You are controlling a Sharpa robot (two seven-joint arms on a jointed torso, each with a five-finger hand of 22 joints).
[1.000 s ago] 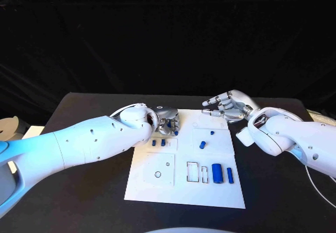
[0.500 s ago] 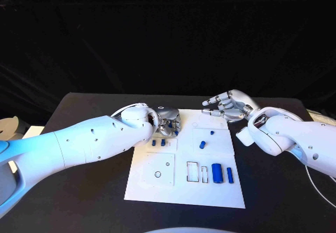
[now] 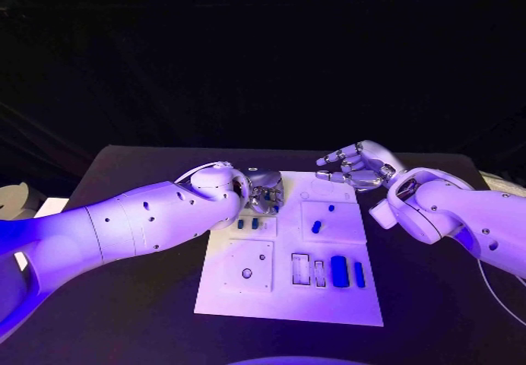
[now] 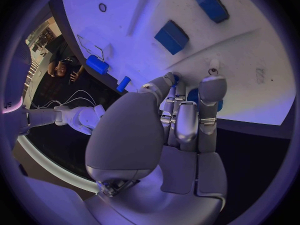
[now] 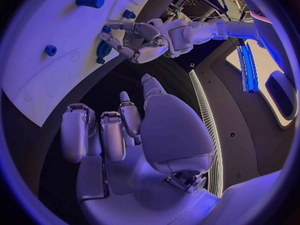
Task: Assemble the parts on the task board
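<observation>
White task board (image 3: 287, 300) lies flat mid-surface w/ outlined slots. Blue parts (image 3: 340, 271): two upright-lying bars near right, two small pieces (image 3: 317, 226) centre, two small (image 3: 248, 223) by left edge.

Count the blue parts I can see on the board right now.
7 at least: two small ones below the left robot hand, one under its fingers, two mid-board, two long ones near the front. The robot hand may hide more.

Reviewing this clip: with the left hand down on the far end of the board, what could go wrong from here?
1. The left hand is curled over a blue part at the task board's far end; the part might slip or sit crooked.
2. Two small blue parts lie just beside that wrist; pulling back could knock them.
3. The right hand hovers open at the board's far corner, apart.
</observation>
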